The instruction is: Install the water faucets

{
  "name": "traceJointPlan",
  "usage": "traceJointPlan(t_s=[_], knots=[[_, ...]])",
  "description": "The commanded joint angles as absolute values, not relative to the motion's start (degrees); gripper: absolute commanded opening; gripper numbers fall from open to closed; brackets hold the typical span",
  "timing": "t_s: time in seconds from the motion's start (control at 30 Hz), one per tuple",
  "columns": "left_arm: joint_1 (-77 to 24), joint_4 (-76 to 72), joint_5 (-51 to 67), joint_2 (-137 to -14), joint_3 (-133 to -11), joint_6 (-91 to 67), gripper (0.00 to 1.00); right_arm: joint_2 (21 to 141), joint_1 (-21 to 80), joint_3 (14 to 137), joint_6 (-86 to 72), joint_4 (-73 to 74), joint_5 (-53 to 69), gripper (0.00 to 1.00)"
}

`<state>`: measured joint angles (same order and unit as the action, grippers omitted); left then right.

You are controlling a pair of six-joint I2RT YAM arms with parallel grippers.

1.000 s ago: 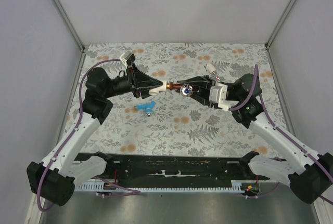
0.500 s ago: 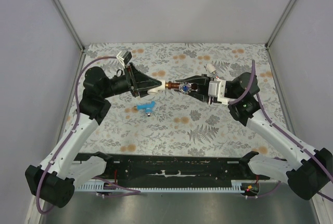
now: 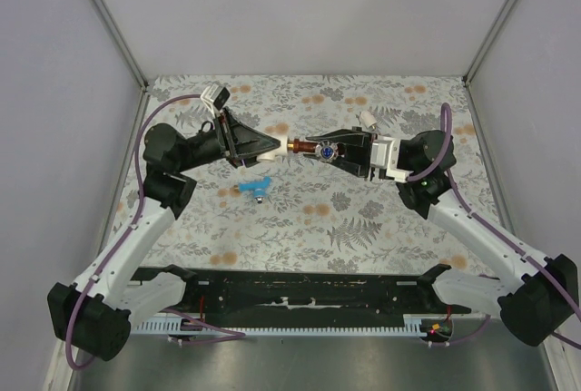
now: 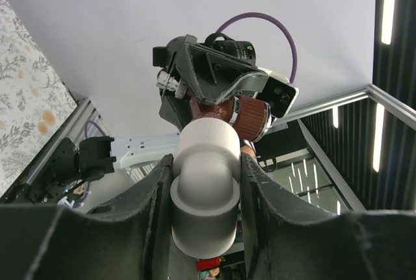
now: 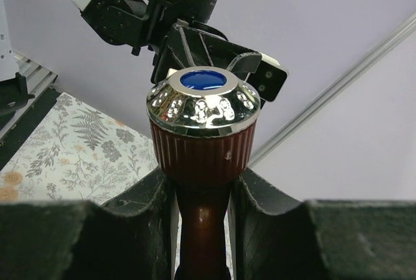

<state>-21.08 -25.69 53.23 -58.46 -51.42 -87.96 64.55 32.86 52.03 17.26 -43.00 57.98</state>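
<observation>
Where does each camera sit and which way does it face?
Top external: above, behind the robot, looking down on the table; both arms show.
Left wrist: left arm, looking along the left fingers at the clamped white fitting.
Right wrist: right arm, along the right fingers at the clamped copper faucet.
Both wrist views show that faucet.

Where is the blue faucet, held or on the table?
On the table: the blue faucet lies flat there, nothing gripping it.
</observation>
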Motion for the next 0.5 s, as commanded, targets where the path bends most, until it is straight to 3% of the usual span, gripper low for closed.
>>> traceJointPlan(t_s=[0.0, 0.23, 0.47], knots=[[-22.5, -21.3, 56.4, -57.4, -55.9, -83.0, 0.02, 64.9, 34.1, 53.9, 18.4, -36.0, 60.3, 0.00], [-22.5, -14.5, 57.3, -57.1, -58.3, -76.8, 0.02, 64.2, 34.1, 55.4, 20.7, -30.2, 61.2, 0.00], [-22.8, -16.3, 56.1, -56.7, -57.7, -77.3, 0.02, 65.7, 34.1, 54.3, 16.4, -36.3, 61.0, 0.00]])
